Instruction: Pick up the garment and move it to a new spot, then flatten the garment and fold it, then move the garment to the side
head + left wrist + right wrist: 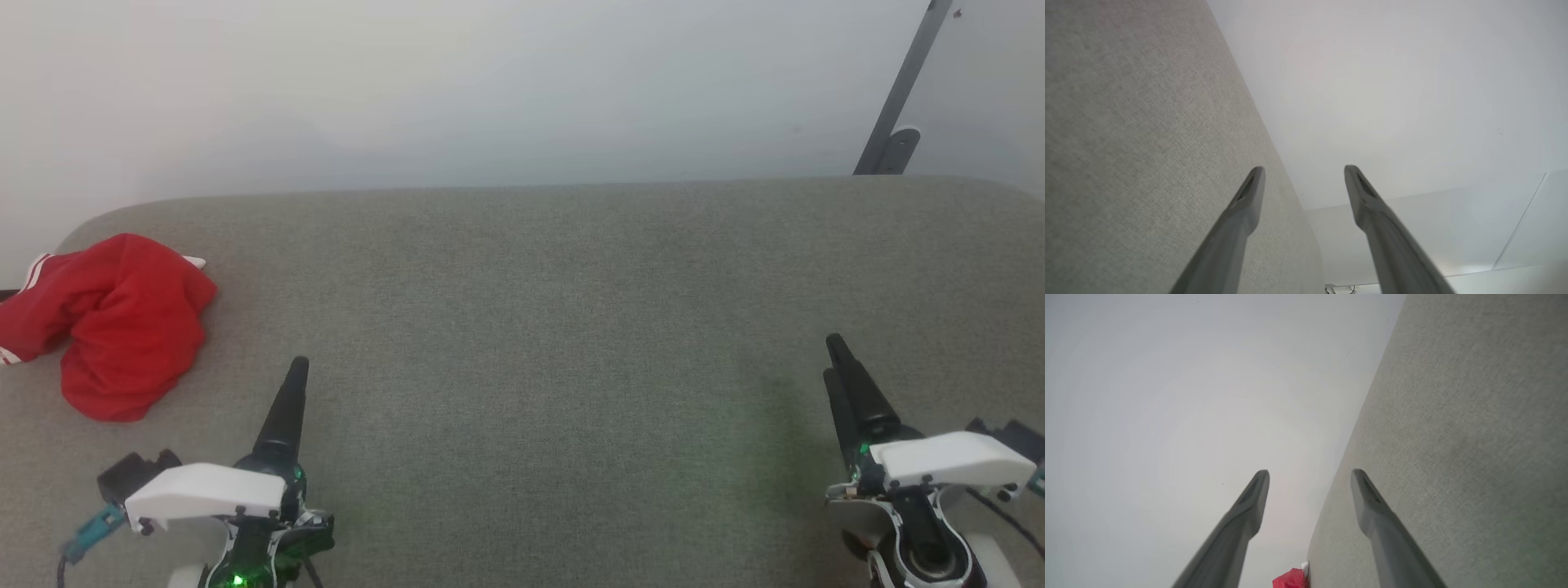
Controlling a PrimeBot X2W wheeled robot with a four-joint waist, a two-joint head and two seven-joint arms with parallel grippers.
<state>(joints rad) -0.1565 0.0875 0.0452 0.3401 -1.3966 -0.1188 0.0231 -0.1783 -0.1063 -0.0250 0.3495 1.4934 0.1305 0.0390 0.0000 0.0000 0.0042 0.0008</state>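
Head view is taken up mostly by the grey upholstered surface (522,327), wide and bare in the middle, with a pale wall (408,82) behind it. The garment (114,327) lies as a crumpled red heap at the far left end of this surface, with a striped white trim showing at its left edge. Nothing touches it.

The left gripper (294,384) hovers low near the front, just to the right of the heap. The right gripper (833,355) is well apart, on the opposite side. In both wrist views the two fingers stand spread wide with nothing between them.

I judge that the first step, picking up, is not yet begun. The next move probably calls for the left arm to reach forward and leftward, come down over a thick fold and close on it. A thin dark bar (902,90) leans at the wall.
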